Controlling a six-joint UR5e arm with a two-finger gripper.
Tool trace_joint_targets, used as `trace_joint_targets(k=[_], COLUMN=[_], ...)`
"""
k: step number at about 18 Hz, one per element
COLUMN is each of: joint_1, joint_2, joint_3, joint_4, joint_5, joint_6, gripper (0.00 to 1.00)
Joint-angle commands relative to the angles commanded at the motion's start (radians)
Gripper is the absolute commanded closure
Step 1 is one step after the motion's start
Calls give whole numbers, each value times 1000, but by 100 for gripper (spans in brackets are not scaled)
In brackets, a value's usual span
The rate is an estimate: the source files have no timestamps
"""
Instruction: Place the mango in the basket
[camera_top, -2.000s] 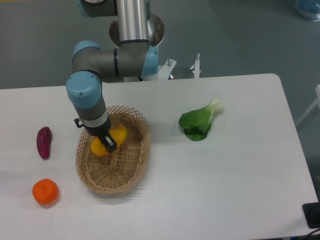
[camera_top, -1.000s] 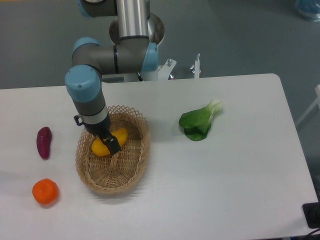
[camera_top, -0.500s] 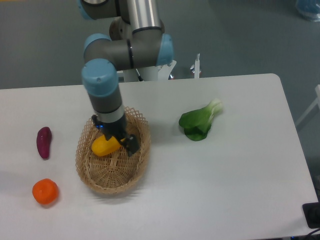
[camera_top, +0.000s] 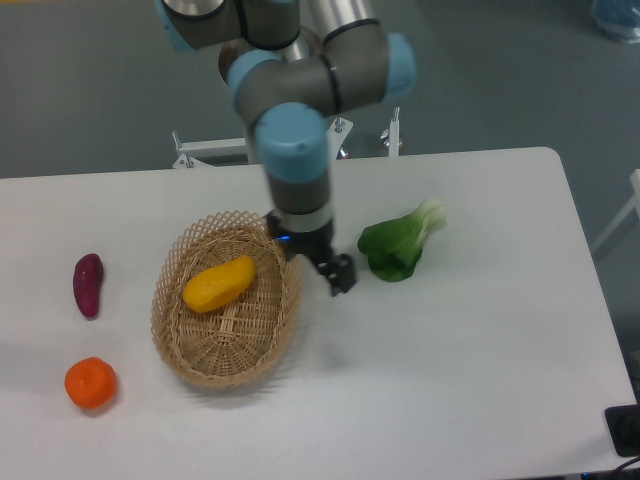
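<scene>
Mango (camera_top: 219, 283): lying free on the woven floor of the basket, toward the far part of the bowl, long axis tilted up to the right; nothing touching it from above.
Basket (camera_top: 275, 345): upright on the table, left of centre; only the mango inside.
Gripper (camera_top: 339, 274): outside the basket, just past its right rim, between the rim and the leafy green; holding nothing.
Fingers: dark and blurred against the tabletop; spread or pressed together not resolvable, so cannot tell.
Task status: judged complete as far as placement goes, with mango inside the basket and clear of the gripper.
Left to do: nothing on the mango itself; at most, parking the arm clear of the objects.
Risk: low; mango sits well below the lattice rim, so rolling out looks unlikely.
Other items: purple sweet potato (camera_top: 88, 284) and tangerine (camera_top: 91, 383) on the table left of the basket, well apart from it; leafy green (camera_top: 397, 243) on the table right of the gripper.
Table (camera_top: 470, 370): white, plain.
Writing and brands: none readable on arm, basket, produce or table.
</scene>
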Motion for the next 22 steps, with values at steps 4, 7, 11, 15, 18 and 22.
trace_joint_targets(k=[4, 7, 11, 15, 18, 22], joint_1=[74, 124, 173, 197, 204, 209], joint_2=[-12, -26, -54, -98, -112, -115], joint_3=[38, 66, 98, 164, 190, 189], joint_4=[-21, -40, -40, -54, -75, -75], joint_5=[-5, -17, -37, -57, -63, -61], joint_6=[74, 135, 174, 174, 175, 186], gripper=[0, 0, 0, 0, 0, 0])
